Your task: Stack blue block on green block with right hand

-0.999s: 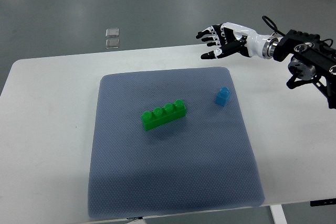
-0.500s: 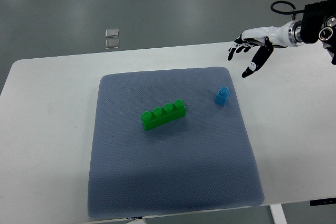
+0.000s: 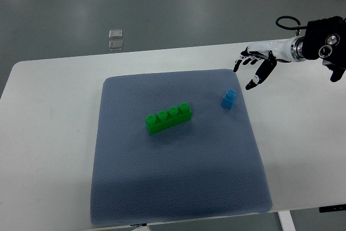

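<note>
The white tabletop (image 3: 48, 133) carries a grey mat (image 3: 173, 177). Near the mat's middle lies the green block (image 3: 168, 118), with 4 studs on top. The blue block (image 3: 229, 98) stands well apart to its right, near the mat's far right corner. The right hand (image 3: 255, 67) hovers just beyond that corner, fingers spread, holding nothing. Nothing is done yet: grasp, carry and stacking all remain.

A white table (image 3: 48, 133) stands on a grey floor (image 3: 178, 4). A blue-grey mat (image 3: 178, 177) covers most of its middle. Beyond the far edge, two small clear squares (image 3: 115, 39) lie on the floor, touching.
</note>
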Tool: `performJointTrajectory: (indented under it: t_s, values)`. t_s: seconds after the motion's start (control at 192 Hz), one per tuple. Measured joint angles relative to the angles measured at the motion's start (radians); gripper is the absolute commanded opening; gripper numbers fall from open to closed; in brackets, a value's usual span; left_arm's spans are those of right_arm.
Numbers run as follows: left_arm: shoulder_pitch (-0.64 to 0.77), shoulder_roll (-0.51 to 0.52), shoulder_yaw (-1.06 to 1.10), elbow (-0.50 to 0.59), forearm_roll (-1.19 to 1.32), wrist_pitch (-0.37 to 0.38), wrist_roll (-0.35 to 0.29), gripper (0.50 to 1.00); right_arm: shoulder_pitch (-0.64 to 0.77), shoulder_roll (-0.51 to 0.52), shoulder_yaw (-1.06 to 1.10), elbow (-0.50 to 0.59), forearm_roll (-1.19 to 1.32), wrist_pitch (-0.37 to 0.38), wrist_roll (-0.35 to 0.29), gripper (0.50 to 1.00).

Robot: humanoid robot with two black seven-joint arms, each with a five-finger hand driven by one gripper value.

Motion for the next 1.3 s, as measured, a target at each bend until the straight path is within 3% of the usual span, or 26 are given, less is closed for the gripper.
performJointTrajectory:
  t_s: [0.39,0.744,0.885,1.119,1.301]
  values:
    - [0.004,0.0,-0.001,0.0,0.0,0.0,0.0,1.0,-0.049,0.049,0.001,0.0,0.075,-0.067,-0.059,0.917]
    - [0.004,0.0,-0.001,0.0,0.0,0.0,0.0,1.0,-0.09,0.08,0.0,-0.001,0.074,-0.133,-0.064,0.913]
    - [0.004,0.0,-0.001,0.0,0.0,0.0,0.0,1.0,-0.106,0.091,-0.001,-0.003,0.066,-0.154,-0.064,0.901]
    - [0.004,0.0,-0.001,0.0,0.0,0.0,0.0,1.0,-0.12,0.104,-0.001,-0.008,0.06,-0.18,-0.064,0.838]
    - [0.004,0.0,-0.001,-0.001,0.0,0.0,0.0,1.0,-0.124,0.125,-0.002,-0.021,0.057,-0.19,-0.064,0.834]
